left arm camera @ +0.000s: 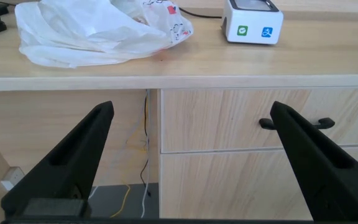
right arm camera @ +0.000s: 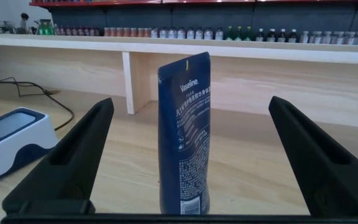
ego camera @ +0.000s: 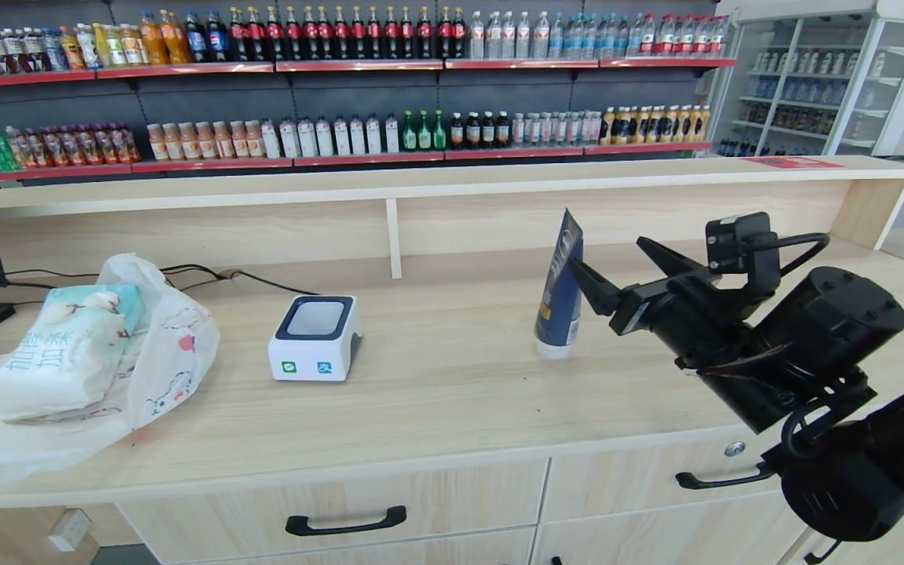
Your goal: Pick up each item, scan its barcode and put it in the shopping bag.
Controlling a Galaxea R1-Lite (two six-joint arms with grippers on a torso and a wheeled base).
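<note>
Right gripper (ego camera: 605, 253): fingers spread wide, flanked upright blue tube (ego camera: 559, 292)
Left gripper (left arm camera: 191, 106): spread wide, hung below counter (left arm camera: 291, 62) edge
Shopping bag (ego camera: 169, 353): held tissue pack (ego camera: 67, 345), lay left of scanner (ego camera: 315, 337)

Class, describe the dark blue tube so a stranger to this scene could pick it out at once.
On the wooden counter, look right of the white scanner box. Before the open right gripper stands a dark blue tube, upright on its white cap. It alone is tall and slim; the scanner is squat, the shopping bag slumped.
</note>
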